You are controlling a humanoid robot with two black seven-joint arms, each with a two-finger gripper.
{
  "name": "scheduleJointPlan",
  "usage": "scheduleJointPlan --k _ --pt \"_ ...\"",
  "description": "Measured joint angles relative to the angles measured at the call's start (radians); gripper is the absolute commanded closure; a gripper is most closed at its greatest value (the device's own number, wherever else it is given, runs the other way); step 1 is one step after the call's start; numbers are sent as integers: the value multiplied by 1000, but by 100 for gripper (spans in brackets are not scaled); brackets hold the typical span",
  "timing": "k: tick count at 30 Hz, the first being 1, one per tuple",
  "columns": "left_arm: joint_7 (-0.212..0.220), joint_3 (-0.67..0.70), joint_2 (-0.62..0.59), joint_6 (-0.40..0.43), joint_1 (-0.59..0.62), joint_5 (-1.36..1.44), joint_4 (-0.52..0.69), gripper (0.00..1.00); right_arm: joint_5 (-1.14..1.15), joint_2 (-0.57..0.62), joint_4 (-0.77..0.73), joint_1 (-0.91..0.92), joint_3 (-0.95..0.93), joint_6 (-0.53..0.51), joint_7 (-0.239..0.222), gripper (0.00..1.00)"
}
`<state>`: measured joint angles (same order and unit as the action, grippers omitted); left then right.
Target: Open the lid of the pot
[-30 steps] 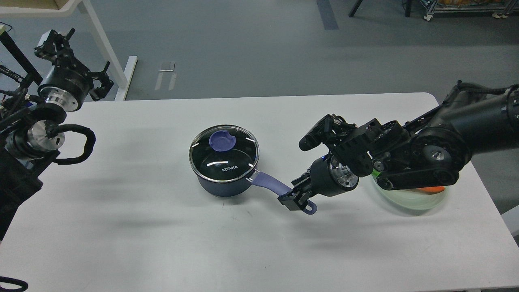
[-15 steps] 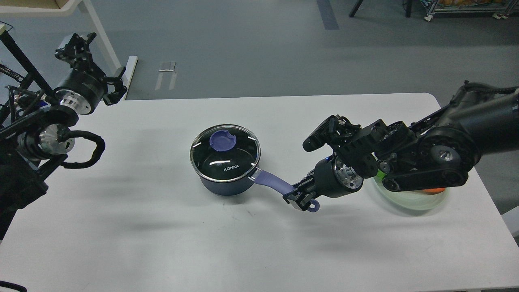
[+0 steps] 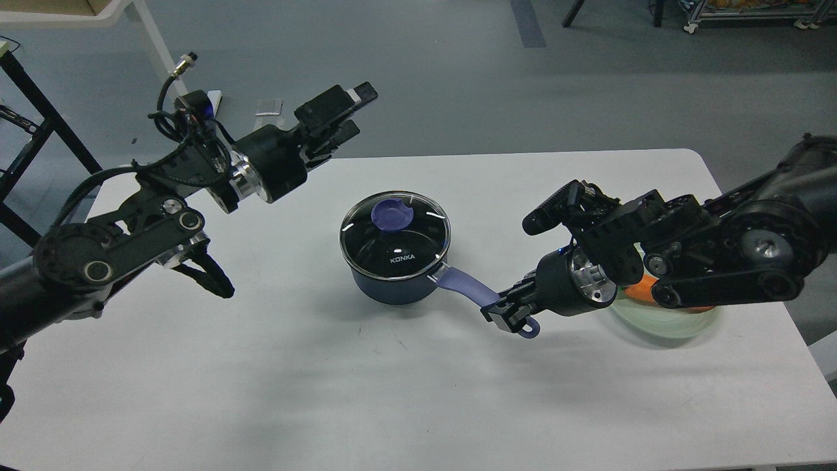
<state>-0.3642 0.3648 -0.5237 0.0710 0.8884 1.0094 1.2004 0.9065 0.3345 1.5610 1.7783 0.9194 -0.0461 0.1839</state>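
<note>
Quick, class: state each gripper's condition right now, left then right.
Left gripper: open, holding nothing, raised beyond the glass lid.
Right gripper: closed on the dark blue saucepan's lavender handle.

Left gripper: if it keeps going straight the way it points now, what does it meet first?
Nothing, as far as this view shows. The left gripper points up and right, past the table's far edge, away from the lid. Depth is unclear.

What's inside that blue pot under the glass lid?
Through the clear lid, the pot shows only a dark interior with reflections; no contents are visible. The purple knob and the lettering cover part of it.
</note>
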Motion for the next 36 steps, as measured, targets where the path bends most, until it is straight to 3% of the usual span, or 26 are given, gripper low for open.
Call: scheduleJointPlan --k 6,15,36 --pt "16 -66 59 -36 3 400 14 1 1 7 1 -7 0 -4 0 89" --pt "129 -173 75 -129 7 630 -3 1 2 8 1 -14 1 -6 0 89" --pt "130 -247 82 -186 16 733 -60 1 3 8 1 -16 1 -11 0 89"
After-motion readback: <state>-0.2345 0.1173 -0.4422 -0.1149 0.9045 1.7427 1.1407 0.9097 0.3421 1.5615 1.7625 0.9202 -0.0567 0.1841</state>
